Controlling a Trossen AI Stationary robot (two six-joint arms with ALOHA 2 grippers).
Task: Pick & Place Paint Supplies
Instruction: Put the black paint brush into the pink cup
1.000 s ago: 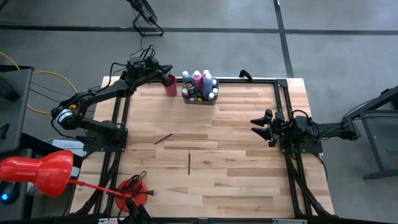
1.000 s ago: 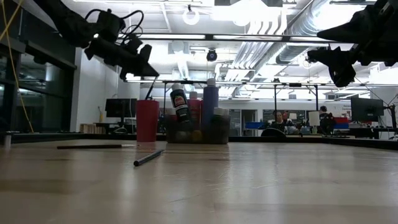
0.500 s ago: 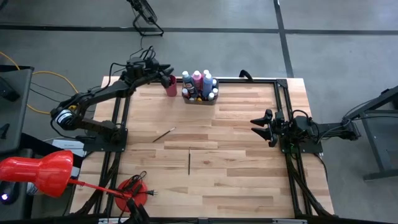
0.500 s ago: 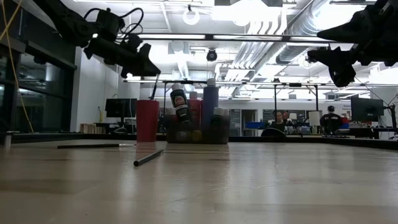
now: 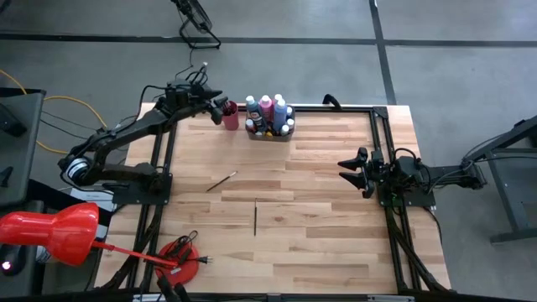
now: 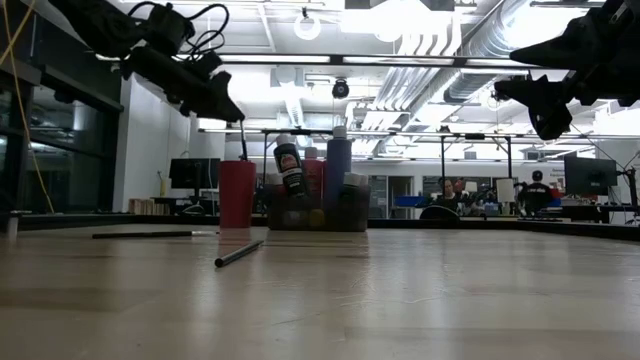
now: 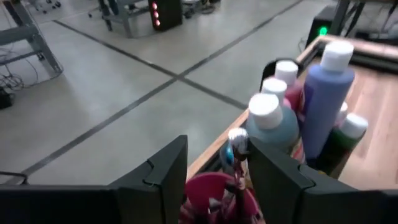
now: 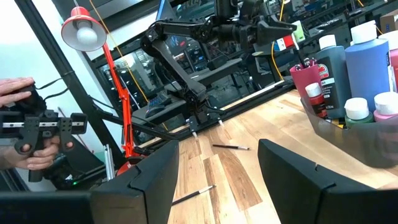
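I see two brushes (image 5: 222,180) lying loose on the table (image 5: 336,243) nearest me, one (image 5: 255,216) by the middle. My right gripper (image 5: 351,170) waits at the right side, jaws wide and empty. At the far edge, my left gripper (image 5: 216,102) hangs above the pink cup (image 5: 230,116), jaws parted, holding nothing. Brushes stand in the cup. The bottles (image 5: 270,113) sit in the tray (image 5: 268,134) beside it.

Pale planked wood forms the table (image 5: 319,218), smooth with a low sheen. Glossy plastic paint bottles (image 5: 267,106) crowd a translucent grey plastic tray (image 8: 367,140) beside a matt pink cup (image 6: 237,194). Dark matt paintbrushes (image 5: 255,217) lie on the boards.
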